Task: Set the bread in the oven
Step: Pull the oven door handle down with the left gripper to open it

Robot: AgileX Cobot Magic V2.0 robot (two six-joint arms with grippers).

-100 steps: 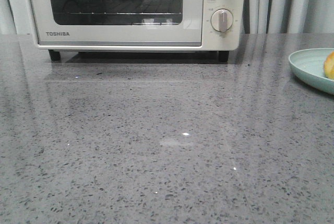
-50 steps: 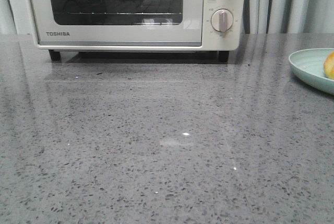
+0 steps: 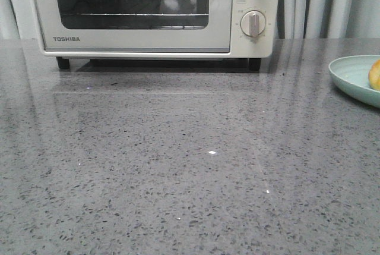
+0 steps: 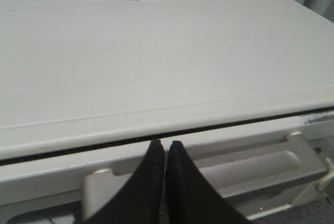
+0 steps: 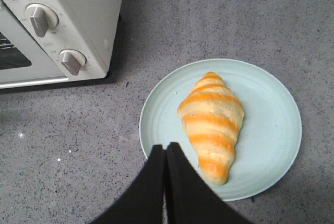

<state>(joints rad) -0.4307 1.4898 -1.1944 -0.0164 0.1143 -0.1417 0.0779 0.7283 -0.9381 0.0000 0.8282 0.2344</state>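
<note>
The golden-brown striped bread roll (image 5: 211,126) lies on a pale mint round plate (image 5: 271,130) on the speckled grey stone counter (image 3: 178,166), to the right of the cream-white boxy TOSHIBA toaster oven (image 3: 148,11), whose glass door is shut. The right gripper (image 5: 165,148) hangs over the plate's near rim with its black fingers pressed together, empty. The left gripper (image 4: 163,144), fingers likewise together, sits above the oven's top front edge by the door handle (image 4: 209,174).

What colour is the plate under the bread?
Pale mint green plate; clearest in the right wrist view.
</note>
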